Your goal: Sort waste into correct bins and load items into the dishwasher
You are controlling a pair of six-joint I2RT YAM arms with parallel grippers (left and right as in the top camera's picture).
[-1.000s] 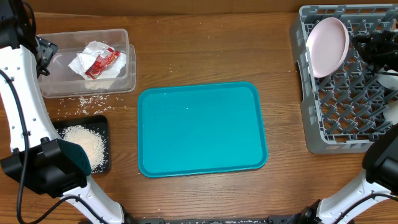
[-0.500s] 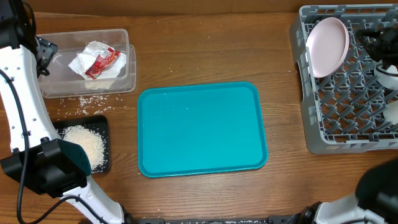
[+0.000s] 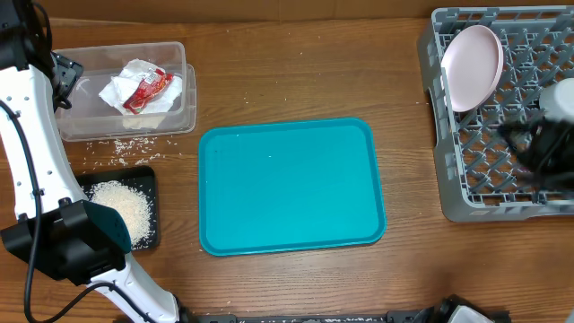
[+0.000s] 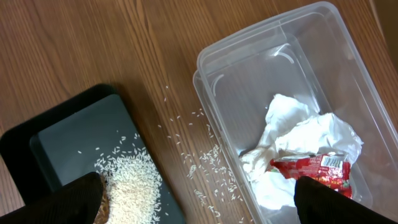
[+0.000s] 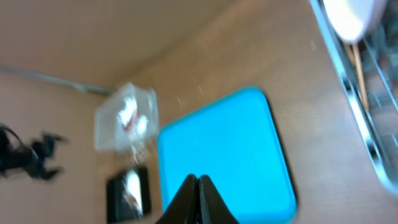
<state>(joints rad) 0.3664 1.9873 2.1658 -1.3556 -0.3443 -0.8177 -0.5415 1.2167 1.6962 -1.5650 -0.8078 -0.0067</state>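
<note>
The clear tub (image 3: 126, 90) at the back left holds crumpled napkins (image 3: 134, 76) and the red wrapper (image 3: 148, 88); both also show in the left wrist view (image 4: 323, 168). The black tray (image 3: 121, 211) holds a pile of rice (image 4: 134, 183). Loose grains lie on the wood between tub and tray (image 4: 205, 158). My left gripper (image 4: 199, 202) is open and empty above that gap. A pale pink plate (image 3: 473, 67) stands in the grey rack (image 3: 453, 179). My right gripper (image 5: 199, 186), blurred over the rack (image 3: 538, 152), is shut and empty.
The big teal tray (image 3: 291, 184) lies empty mid-table, also seen in the right wrist view (image 5: 224, 149). A white rounded shape (image 3: 560, 94) sits at the rack's right edge; I cannot tell what it is.
My right arm has swung from the rack's back right corner toward its front, blurred with motion. The left arm, tub and trays have not moved.
</note>
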